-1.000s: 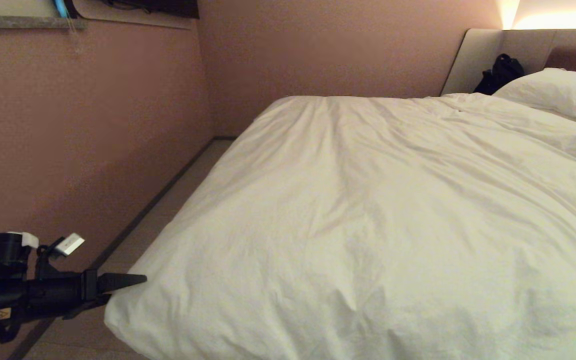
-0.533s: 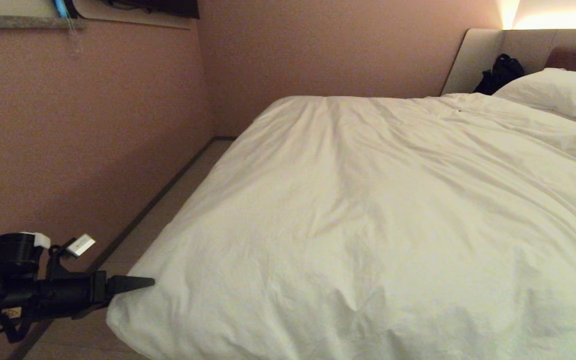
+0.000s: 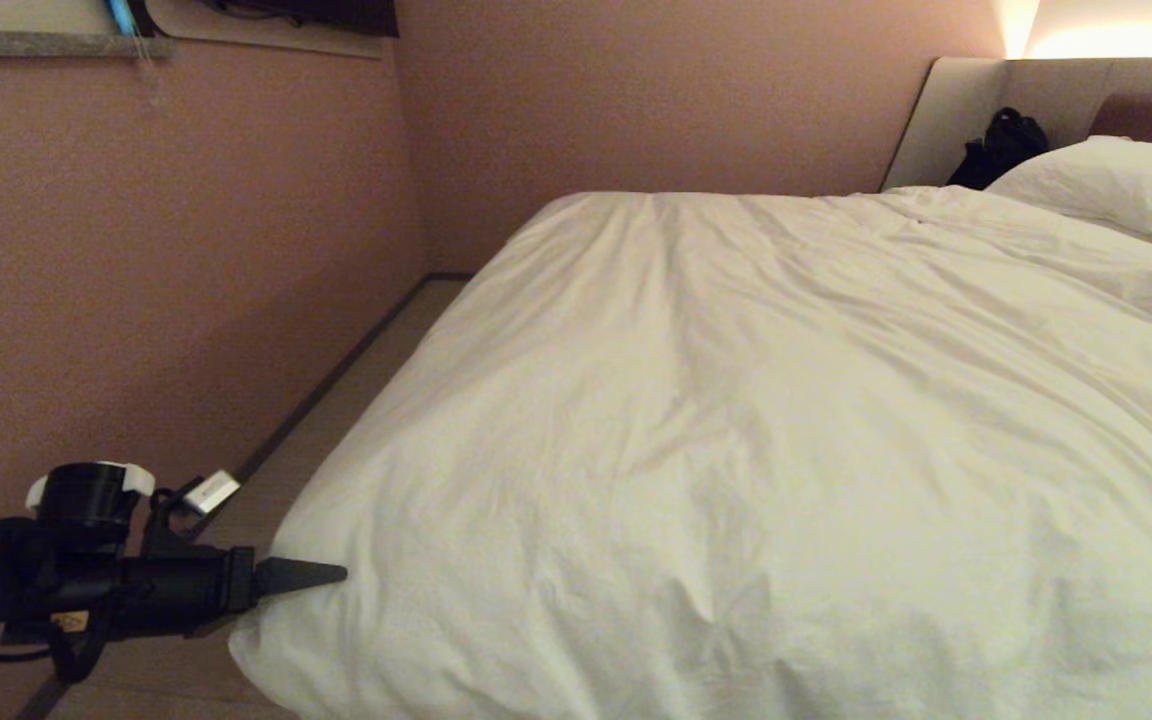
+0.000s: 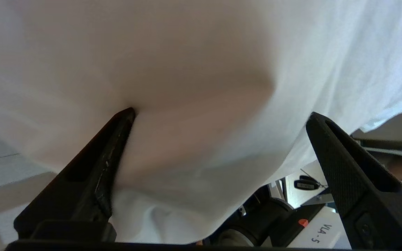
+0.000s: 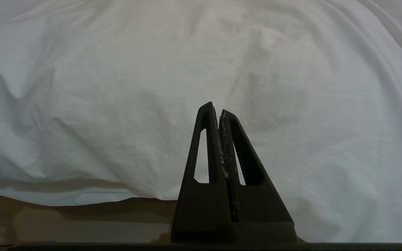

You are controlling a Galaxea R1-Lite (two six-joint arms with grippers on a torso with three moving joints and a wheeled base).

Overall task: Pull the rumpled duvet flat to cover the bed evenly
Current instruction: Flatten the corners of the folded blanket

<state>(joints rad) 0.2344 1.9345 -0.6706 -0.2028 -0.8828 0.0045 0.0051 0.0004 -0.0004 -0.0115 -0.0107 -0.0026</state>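
Note:
The white duvet (image 3: 736, 450) lies spread and creased over the bed (image 3: 946, 120), reaching up to the pillow. Its near left corner bulges out over the floor. My left gripper (image 3: 321, 585) is at that corner, tilted down and pointing into it, with one black finger lying on top of the fabric. In the left wrist view this gripper (image 4: 221, 115) is open wide, and the duvet (image 4: 187, 52) corner fills the space between its fingers. My right gripper (image 5: 216, 108) is shut on nothing and faces the hanging side of the duvet (image 5: 117, 87); it is outside the head view.
A pink wall (image 3: 136, 280) runs close along the bed's left side, leaving a narrow floor strip (image 3: 336, 400). A white pillow (image 3: 1116, 185) and a black bag (image 3: 1001, 145) sit by the headboard. My own base (image 4: 323, 233) shows below the duvet corner.
My left gripper has moved right along the floor strip to the duvet's near left corner, and its upper finger now overlaps the fabric edge. The right gripper has stayed still.

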